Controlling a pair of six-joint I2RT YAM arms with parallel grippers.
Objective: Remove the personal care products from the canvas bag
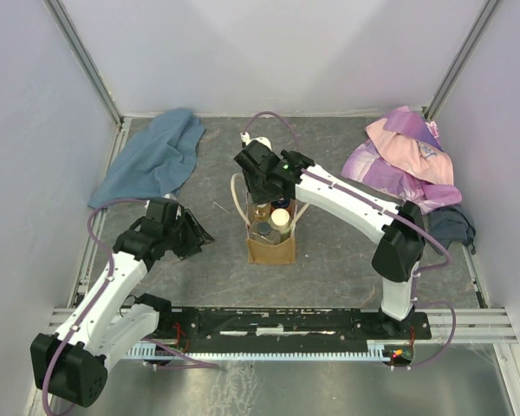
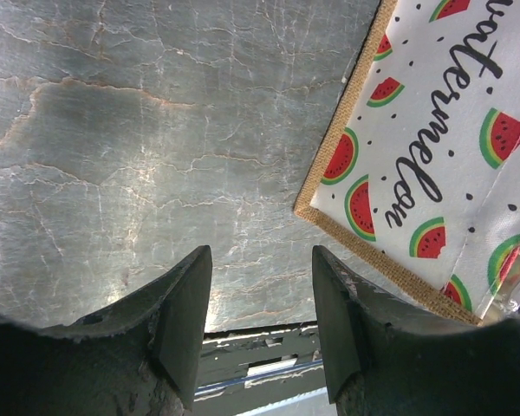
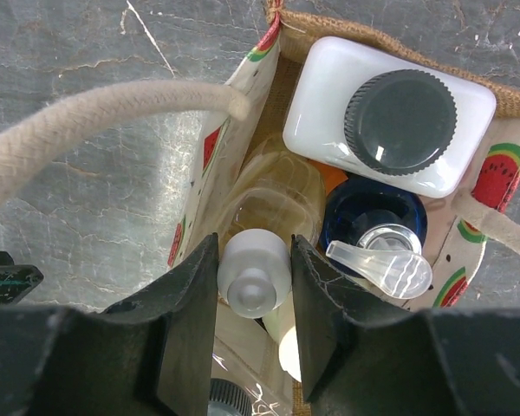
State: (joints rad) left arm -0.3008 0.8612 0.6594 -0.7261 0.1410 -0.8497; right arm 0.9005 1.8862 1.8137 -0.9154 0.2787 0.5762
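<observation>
The canvas bag (image 1: 271,250) stands mid-table, its watermelon-print wall (image 3: 215,156) and cream rope handle (image 3: 95,121) visible in the right wrist view. Inside are several personal care products: a white rectangular bottle (image 3: 325,95) with a dark cap, a blue bottle (image 3: 355,217) with a clear nozzle top, and a clear amber bottle with a pale cap (image 3: 253,273). My right gripper (image 3: 253,279) reaches into the bag from above, both jaws pressed against that pale cap. My left gripper (image 2: 262,295) hangs open over bare table, left of the bag's printed side (image 2: 433,156).
A blue cloth (image 1: 156,160) lies at the back left and a pink-purple cloth (image 1: 403,156) at the back right, with a dark bundle (image 1: 451,227) below it. A small white part of the arm sits just behind the right wrist. Metal rails border the table.
</observation>
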